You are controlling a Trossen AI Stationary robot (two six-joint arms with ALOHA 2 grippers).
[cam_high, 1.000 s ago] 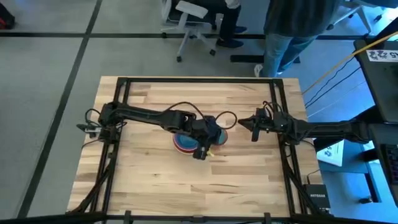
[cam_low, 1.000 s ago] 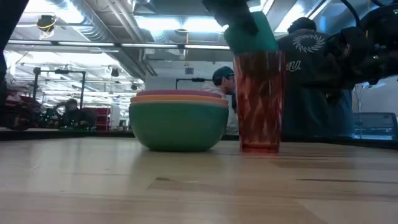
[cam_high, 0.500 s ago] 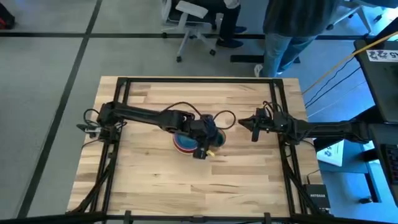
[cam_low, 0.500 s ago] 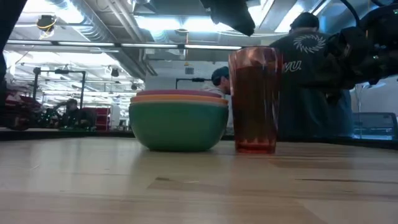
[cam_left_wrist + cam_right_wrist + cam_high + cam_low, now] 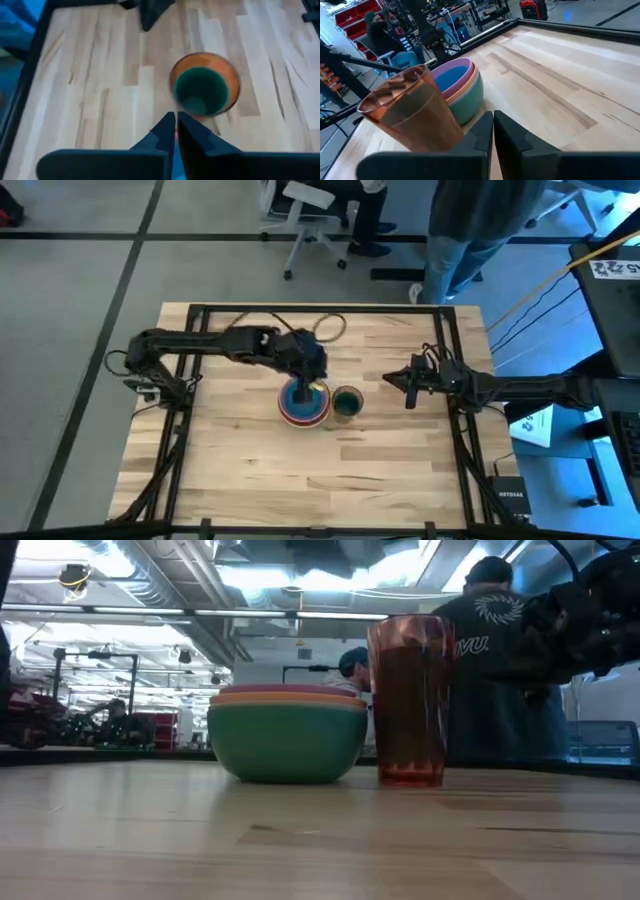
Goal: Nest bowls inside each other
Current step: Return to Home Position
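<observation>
Left end effector, high view: hangs over the far part of the bowl stack at the middle of the surface; its arm reaches in from the left edge.
Right end effector, high view: sits over the right part of the surface, apart from the cups and to their right; its arm comes in from the right edge.
Bowls, high view: the stack shows a pink rim around a blue bowl in the centre.
Cups, high view: the dark-teal cup sits inside the reddish-brown cup, just right of the stack; whether cup and stack touch cannot be told.
Low view: the green bowl rests on the wood at the bottom of the stack, with an orange rim and a pink rim showing above its edge. The reddish-brown cup stands upright right of it and rises above the stack. A person in a dark top stands in the room behind the cup.
Left wrist view: the fingers are pressed together, with only a sliver between the tips. Beyond them the dark-teal cup is seen from above, nested in the reddish-brown one on the bare planks.
Right wrist view: this arm's fingers are also pressed together, pinching nothing. Past them the reddish-brown cup stands nearer, and the stack lies behind it, green outside, orange next, then pink, blue innermost.
</observation>
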